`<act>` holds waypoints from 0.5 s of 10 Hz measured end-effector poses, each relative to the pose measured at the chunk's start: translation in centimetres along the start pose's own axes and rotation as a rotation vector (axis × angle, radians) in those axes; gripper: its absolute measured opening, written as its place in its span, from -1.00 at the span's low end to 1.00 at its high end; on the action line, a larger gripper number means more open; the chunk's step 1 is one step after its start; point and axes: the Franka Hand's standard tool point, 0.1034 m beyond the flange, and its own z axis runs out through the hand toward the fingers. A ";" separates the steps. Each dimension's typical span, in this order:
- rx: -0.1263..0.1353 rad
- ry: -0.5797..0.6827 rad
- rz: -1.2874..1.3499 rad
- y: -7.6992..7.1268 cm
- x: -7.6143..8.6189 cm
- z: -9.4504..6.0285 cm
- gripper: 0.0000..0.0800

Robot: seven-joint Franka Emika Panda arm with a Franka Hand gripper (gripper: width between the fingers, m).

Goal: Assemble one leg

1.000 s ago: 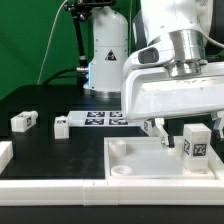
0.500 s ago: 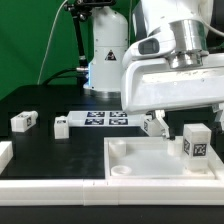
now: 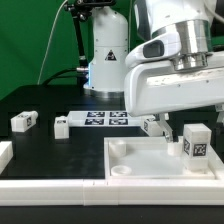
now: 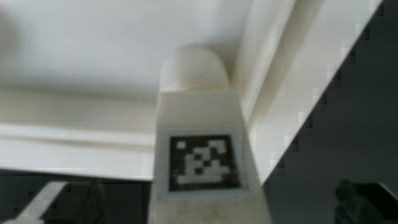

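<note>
A white leg with a black-and-white tag stands upright at a corner of the white tabletop, on the exterior view's right. In the wrist view the same leg fills the middle. My gripper is open around it, and its dark fingers stand apart from the leg's sides. In the exterior view the gripper's white hand hangs just above and behind the leg. Its fingertips are hard to make out there.
Two loose legs lie on the black table at the exterior view's left, and another lies under the hand. The marker board lies behind the tabletop. A white part sits at the left edge. The robot base stands at the back.
The gripper hand has risen slightly. The upright leg has stayed in place on the tabletop.
</note>
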 end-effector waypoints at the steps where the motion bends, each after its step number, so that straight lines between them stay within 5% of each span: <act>1: 0.020 -0.084 0.004 0.1 0.0 -0.1 0.62; 3: 0.056 -0.258 -0.003 0.2 -0.5 -0.5 0.62; 5: 0.058 -0.259 0.001 0.2 0.1 -0.3 0.62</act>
